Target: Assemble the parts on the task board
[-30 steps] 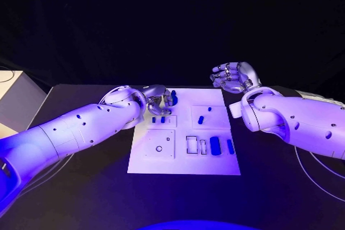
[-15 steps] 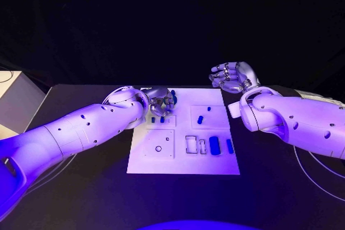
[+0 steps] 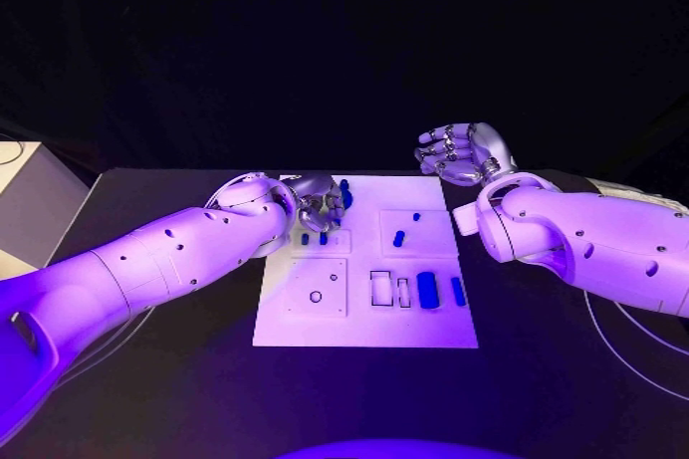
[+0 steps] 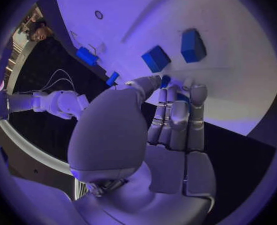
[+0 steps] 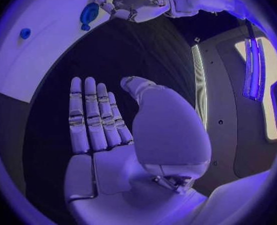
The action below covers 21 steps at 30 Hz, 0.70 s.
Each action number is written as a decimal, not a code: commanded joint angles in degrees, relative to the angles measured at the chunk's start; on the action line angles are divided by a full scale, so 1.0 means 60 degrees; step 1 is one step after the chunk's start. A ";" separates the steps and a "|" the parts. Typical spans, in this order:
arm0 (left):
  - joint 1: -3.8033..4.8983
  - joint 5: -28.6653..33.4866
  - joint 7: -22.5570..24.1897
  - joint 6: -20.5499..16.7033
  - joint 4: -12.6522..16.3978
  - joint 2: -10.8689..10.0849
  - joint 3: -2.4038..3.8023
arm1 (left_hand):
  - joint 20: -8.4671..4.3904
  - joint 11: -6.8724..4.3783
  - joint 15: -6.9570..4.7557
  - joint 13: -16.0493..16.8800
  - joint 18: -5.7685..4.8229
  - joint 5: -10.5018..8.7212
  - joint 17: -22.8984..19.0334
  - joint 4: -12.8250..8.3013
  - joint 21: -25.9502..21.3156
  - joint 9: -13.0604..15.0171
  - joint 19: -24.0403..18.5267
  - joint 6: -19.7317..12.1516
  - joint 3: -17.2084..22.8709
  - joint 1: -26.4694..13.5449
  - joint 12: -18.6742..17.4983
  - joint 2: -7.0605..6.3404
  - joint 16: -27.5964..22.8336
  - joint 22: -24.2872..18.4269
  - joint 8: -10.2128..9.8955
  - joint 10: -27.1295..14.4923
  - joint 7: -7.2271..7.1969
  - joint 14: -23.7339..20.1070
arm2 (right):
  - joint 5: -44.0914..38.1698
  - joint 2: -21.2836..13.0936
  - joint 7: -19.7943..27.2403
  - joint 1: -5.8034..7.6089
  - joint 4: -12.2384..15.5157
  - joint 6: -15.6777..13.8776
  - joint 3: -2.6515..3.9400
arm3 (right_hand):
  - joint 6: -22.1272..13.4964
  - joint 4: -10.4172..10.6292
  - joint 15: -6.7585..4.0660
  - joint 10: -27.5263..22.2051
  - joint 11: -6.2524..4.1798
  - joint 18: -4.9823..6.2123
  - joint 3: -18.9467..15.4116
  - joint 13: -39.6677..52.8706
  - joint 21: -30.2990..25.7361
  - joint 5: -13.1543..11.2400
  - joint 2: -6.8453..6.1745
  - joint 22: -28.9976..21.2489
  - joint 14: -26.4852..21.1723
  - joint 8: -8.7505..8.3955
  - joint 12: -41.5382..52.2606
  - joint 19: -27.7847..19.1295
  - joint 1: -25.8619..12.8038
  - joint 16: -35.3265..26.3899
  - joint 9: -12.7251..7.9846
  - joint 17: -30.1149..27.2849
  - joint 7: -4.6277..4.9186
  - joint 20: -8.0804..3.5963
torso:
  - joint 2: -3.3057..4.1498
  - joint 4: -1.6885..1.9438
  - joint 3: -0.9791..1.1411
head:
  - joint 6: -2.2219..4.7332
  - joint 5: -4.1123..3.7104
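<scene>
My left hand pinches a blue part at the board's far-left corner, right hand empty and spread beyond the board; I judge a tilted part could jam.

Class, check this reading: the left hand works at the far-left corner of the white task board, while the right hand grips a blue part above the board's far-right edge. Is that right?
Not quite. The right hand holds nothing: the right wrist view shows its palm bare and its fingers extended. The left hand is indeed at the far-left corner of the task board.
</scene>
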 commanded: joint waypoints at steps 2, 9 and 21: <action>0.0016 -0.0047 -0.0103 0.0136 -0.0075 0.0064 -0.0001 | 0.0013 0.0009 0.0011 -0.0012 -0.0162 -0.0048 0.0093 -0.0041 0.0124 -0.0018 0.0137 0.0055 0.0014 0.0010 -0.0040 0.0107 0.0075 0.0110 -0.0026 -0.0040 -0.0004 0.0107 | -0.0114 0.0010 0.0103 0.0000 0.0030 0.0033 0.0003 | -0.0061 0.0001 0.0028 -0.0057 0.0010 0.0120 0.0042 -0.0008 0.0016 0.0040 0.0087 -0.0008 0.0005 0.0024 0.0031 -0.0051 -0.0017 -0.0039 -0.0015 -0.0014 0.0220 0.0003 | -0.0007 0.0001 0.0007 | -0.0022 0.0012; 0.0020 0.0015 -0.0101 0.0226 -0.0151 0.0145 -0.0013 | 0.0018 0.0010 0.0015 -0.0011 -0.0181 -0.0055 0.0152 -0.0042 0.0200 -0.0027 0.0208 0.0068 0.0020 -0.0014 -0.0032 0.0117 0.0116 0.0205 -0.0034 -0.0027 0.0005 0.0158 | -0.0128 0.0015 0.0112 0.0005 0.0068 0.0032 0.0003 | -0.0059 -0.0008 0.0027 -0.0055 0.0010 0.0121 0.0068 -0.0014 0.0021 0.0043 0.0105 -0.0020 0.0012 0.0027 0.0036 -0.0048 -0.0011 -0.0045 -0.0016 -0.0013 0.0220 0.0002 | 0.0000 0.0014 0.0000 | -0.0028 0.0009; 0.0027 0.0112 -0.0066 0.0364 -0.0193 0.0199 -0.0096 | 0.0020 -0.0012 0.0002 -0.0030 -0.0202 -0.0065 0.0171 -0.0076 0.0358 -0.0046 0.0312 0.0286 0.0089 -0.0056 -0.0050 0.0198 0.0209 0.0378 -0.0004 0.0024 0.0020 0.0225 | -0.0179 0.0021 0.0109 0.0014 0.0114 0.0040 0.0003 | -0.0059 -0.0008 0.0027 -0.0055 0.0010 0.0121 0.0068 -0.0014 0.0021 0.0043 0.0105 -0.0020 0.0012 0.0027 0.0036 -0.0048 -0.0011 -0.0045 -0.0016 -0.0013 0.0220 0.0002 | -0.0010 0.0015 0.0004 | -0.0077 -0.0026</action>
